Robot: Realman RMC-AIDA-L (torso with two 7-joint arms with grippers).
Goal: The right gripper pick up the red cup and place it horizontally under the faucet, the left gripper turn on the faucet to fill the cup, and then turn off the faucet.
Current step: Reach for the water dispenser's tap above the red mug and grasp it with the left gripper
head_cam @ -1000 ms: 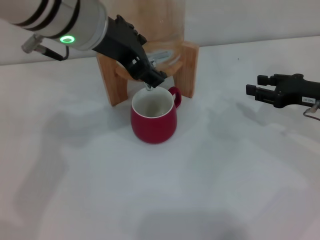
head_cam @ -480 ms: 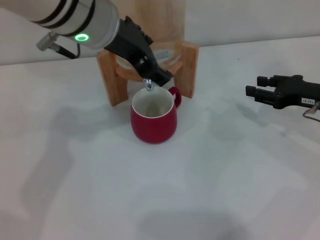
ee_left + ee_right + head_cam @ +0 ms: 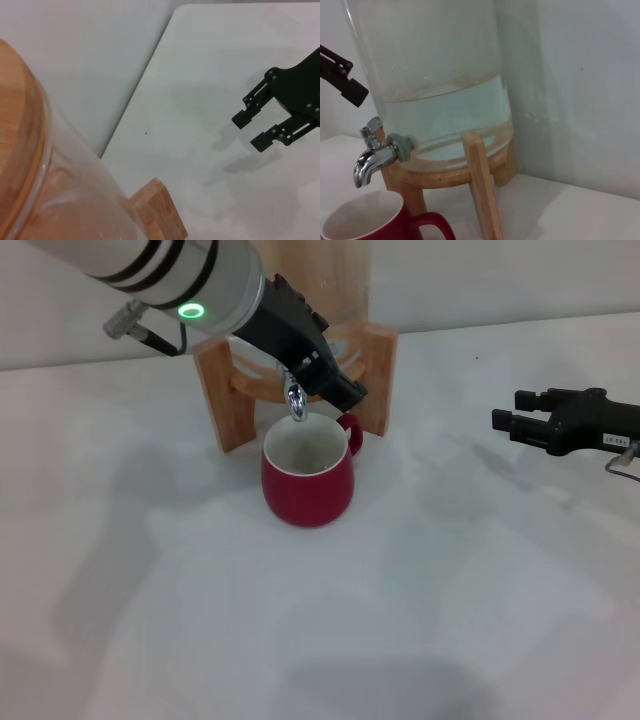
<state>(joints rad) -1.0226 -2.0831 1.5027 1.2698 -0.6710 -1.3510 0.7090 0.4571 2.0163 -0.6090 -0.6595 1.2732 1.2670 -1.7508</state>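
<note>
The left gripper (image 3: pixel 340 392) has its black fingers up by the tap (image 3: pixel 296 405), just above and beside the chrome spout; whether they are apart or together I cannot tell from here. In the right wrist view a black fingertip (image 3: pixel 347 89) hangs close above the tap's (image 3: pixel 372 156) lever, a small gap between them. Behind the fingers the thick silver arm with its green ring light (image 3: pixel 189 311) slants down from the upper left, across the wooden stand (image 3: pixel 218 390) and the glass jar (image 3: pixel 435 75), which is partly full of water.

The cup (image 3: pixel 307 477) stands upright on the white table (image 3: pixel 420 610), directly under the spout, handle turned toward the stand's right leg. Its white inside shows; I cannot tell if it holds water.

The right gripper (image 3: pixel 503 421) hovers well off to the right of the cup, above the table, fingers slightly apart with nothing between them. The left wrist view shows the same pair (image 3: pixel 252 130) parted.
</note>
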